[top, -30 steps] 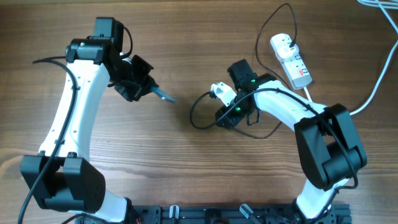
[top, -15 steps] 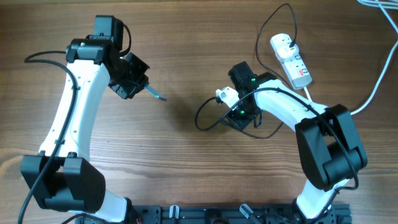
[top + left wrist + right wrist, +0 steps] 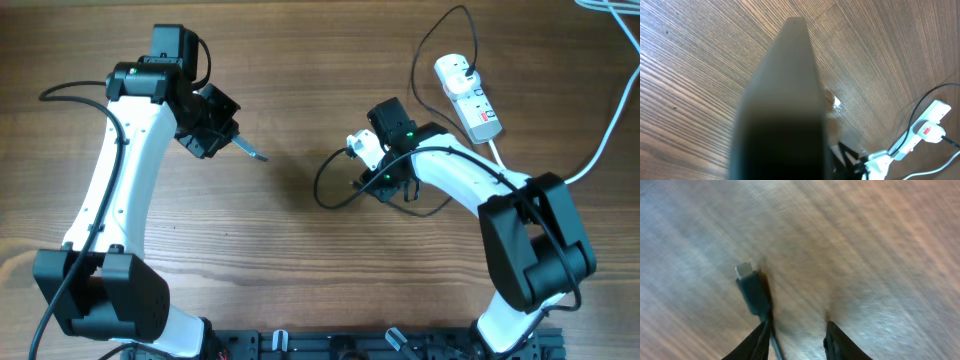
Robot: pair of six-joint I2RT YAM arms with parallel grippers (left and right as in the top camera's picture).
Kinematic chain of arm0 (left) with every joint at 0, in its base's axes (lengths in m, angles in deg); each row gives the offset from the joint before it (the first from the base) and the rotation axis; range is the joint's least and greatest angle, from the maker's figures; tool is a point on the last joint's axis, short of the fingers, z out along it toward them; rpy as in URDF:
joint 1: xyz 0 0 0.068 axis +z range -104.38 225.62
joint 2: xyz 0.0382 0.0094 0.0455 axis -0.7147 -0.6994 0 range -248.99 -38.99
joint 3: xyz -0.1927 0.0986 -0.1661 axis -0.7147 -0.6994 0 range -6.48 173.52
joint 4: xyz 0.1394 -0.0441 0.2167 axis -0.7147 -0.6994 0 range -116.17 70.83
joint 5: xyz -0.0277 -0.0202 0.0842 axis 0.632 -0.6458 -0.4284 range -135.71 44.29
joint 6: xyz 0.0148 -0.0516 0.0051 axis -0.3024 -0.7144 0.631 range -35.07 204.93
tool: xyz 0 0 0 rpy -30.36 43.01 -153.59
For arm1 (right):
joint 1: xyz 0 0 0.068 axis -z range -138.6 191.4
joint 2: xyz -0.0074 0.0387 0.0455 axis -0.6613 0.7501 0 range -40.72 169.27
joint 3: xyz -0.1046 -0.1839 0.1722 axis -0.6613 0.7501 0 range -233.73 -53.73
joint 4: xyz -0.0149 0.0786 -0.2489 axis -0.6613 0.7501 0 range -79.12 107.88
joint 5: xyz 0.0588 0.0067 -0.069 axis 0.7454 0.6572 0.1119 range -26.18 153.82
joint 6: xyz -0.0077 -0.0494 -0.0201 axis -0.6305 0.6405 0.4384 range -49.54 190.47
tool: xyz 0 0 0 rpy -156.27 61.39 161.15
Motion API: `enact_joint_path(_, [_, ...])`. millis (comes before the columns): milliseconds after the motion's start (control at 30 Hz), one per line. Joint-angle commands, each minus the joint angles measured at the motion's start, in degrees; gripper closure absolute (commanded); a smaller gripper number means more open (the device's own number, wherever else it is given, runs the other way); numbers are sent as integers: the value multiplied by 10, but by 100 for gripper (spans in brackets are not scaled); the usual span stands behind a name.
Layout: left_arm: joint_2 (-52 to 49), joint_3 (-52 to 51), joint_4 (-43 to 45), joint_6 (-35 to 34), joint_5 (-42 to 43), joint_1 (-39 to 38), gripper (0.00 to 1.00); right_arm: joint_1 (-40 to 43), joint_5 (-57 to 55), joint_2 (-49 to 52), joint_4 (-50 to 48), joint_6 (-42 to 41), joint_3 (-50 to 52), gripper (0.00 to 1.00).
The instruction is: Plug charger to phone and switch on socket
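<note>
Wide bare table (image 3: 300, 270) toward near edge; socket (image 3: 468, 95) toward far right corner. Clamps phone (image 3: 250, 153) in left gripper (image 3: 232, 143). Right gripper (image 3: 796, 337) fingers apart, charger (image 3: 754, 292) along one; grip unclear.

Socket (image 3: 470, 97) lies far right at the back of the table (image 3: 300, 270), charger (image 3: 753, 294) loops from its far end forward to mid-table beside the right gripper (image 3: 796, 328), and phone (image 3: 250, 153) sits well left, in the left gripper (image 3: 236, 143).

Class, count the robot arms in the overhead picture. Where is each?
2. The left arm, holding the phone, reaches up the left side of the table; the right arm bends in from the right, near the socket. None seem hidden.
</note>
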Motion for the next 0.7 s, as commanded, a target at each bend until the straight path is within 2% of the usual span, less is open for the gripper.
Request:
enact_joint_path(0, [12,4,2,3,-5,1,96,17,-134,41,-30,-73,18,63])
enact_joint_path(67, [12,4,2,3,-5,1,96,36,-136,41,-32,-100,18,58])
enact_joint_path(167, [12,4,2,3,-5,1,96,67,-118,41,-36,-132,18,58])
enact_joint_path(200, [12,4,2,3,-5,1,96,72,-85,41,-33,-119,18,53])
enact_joint_path(300, [12,4,2,3,-5,1,96,74,127,41,-13,-4,18,48])
enact_joint_path(367, [12,4,2,3,-5,1,96,70,258,41,-9,25,18,47])
enact_joint_path(400, [12,4,2,3,-5,1,96,68,283,41,-9,27,18,47])
enact_joint_path(533, [12,4,3,3,-5,1,96,47,287,41,-6,89,18,45])
enact_joint_path(667, [12,4,4,3,-5,1,96,35,182,41,2,82,19,43])
